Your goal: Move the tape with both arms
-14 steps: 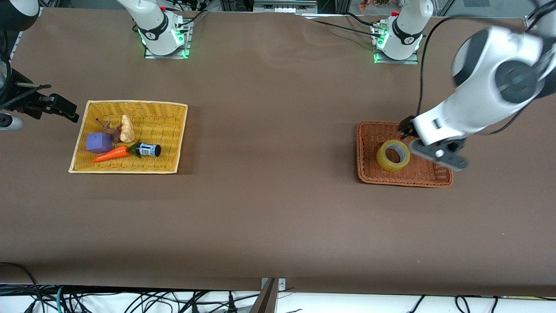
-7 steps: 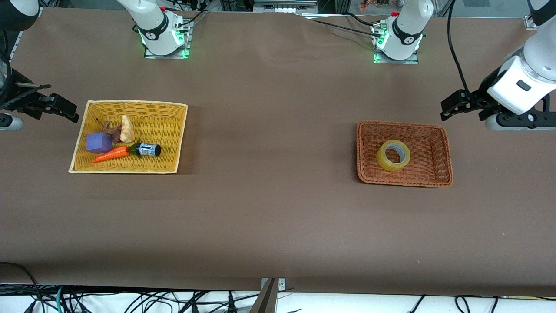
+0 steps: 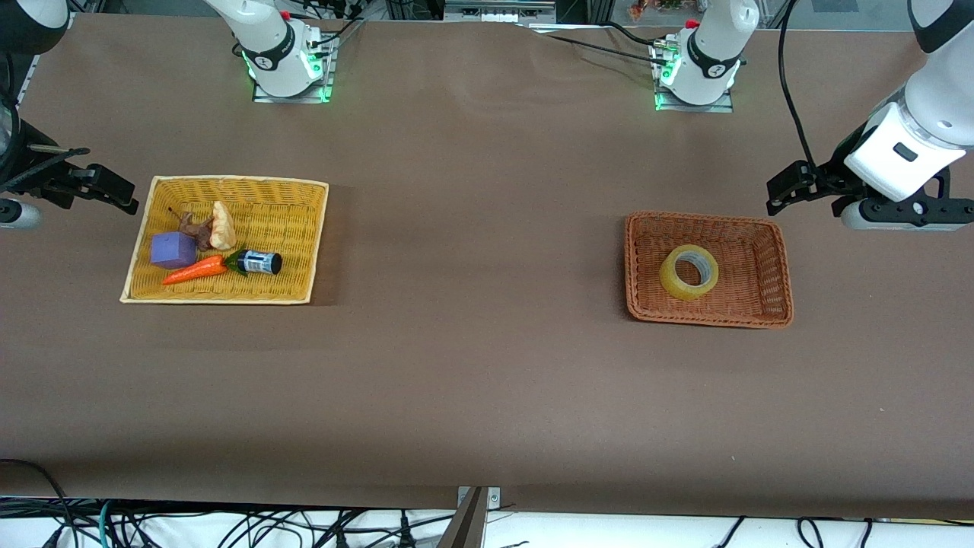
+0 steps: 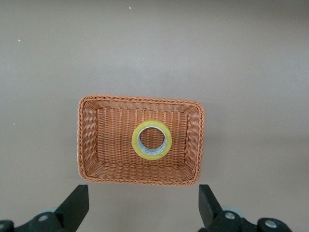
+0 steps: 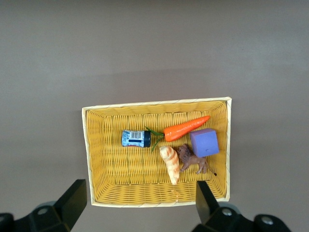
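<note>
Brown table (image 3: 487,380), end-effector tips in view

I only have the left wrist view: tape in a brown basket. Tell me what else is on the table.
Observer: A yellow basket toward the right arm's end holds a carrot, bottle and purple cube.
Operator: Report the other arm.
Observer: The right gripper is open, over the table beside the yellow basket.
Operator: Place mine from the front.
Observer: The left gripper is beside the brown basket, not over the tape.
</note>
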Motion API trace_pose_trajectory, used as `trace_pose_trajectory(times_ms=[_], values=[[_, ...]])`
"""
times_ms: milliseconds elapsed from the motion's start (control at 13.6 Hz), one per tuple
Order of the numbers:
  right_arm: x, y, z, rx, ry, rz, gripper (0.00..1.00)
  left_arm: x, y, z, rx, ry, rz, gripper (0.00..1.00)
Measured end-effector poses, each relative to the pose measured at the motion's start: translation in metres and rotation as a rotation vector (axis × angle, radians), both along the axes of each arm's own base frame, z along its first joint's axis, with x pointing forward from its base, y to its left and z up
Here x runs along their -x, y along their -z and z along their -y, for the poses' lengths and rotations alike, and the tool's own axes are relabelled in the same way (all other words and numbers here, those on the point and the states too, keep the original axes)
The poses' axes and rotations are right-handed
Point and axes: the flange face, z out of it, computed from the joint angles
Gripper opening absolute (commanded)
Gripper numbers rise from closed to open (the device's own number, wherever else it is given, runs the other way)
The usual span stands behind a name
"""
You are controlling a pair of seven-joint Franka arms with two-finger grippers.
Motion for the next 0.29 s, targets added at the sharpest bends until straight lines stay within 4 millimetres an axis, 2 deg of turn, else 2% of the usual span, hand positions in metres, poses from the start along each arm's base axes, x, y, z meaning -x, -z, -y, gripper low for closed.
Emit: trace_pose_trajectory(times_ms=[294], values=[[0.0,0.0,0.0,0.0,0.0,0.0,1.0,0.0045,0.0007,-0.0019,-0.004,0.001,-0.03,1.0]])
